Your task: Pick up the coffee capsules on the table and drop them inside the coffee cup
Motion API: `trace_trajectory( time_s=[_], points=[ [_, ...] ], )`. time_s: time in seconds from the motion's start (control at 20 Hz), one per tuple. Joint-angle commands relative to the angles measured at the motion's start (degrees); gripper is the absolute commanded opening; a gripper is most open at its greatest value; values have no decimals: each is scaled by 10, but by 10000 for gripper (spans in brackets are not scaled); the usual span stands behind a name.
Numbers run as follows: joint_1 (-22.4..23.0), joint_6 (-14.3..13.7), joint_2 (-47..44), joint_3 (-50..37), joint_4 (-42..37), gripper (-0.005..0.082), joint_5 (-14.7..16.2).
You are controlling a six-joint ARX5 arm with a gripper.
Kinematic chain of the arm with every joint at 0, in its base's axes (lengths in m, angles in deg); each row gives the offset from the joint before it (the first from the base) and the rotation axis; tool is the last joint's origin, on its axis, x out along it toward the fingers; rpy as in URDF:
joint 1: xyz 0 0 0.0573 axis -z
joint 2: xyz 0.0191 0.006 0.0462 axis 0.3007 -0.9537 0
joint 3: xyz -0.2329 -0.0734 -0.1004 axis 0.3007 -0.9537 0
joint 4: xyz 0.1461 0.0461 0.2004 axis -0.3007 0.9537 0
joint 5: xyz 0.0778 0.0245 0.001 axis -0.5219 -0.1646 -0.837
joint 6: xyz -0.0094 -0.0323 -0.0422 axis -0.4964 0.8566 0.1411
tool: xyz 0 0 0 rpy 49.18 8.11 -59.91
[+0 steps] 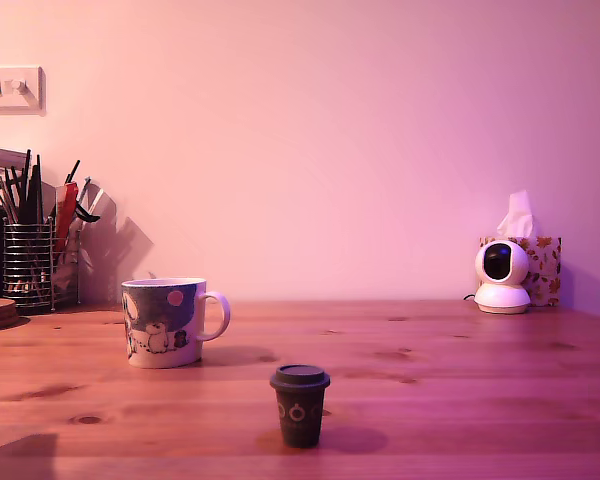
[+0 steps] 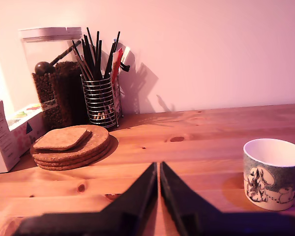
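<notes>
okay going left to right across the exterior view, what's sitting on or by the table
Wire utensil holder → white bear mug → dark coffee cup → white round camera → tissue box, right behind the camera.

Only the wrist view shows the end effector (image 2: 159,169); the exterior view has no part of the arm in it. Its two dark, wedge-shaped fingers (image 2: 137,194) taper to points that meet with just a thin slit between them, nothing held. They point forward, roughly level above the table (image 2: 211,123).
</notes>
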Motion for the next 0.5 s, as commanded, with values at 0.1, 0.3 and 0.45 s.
trace_trajectory(
  time_s=[0.1, 0.3, 0.45],
  points=[
    [-27, 45, 6, 37, 81, -24, 112],
    [-27, 56, 6, 38, 71, -24, 134],
    [-27, 60, 6, 38, 61, -24, 190]
  ],
)
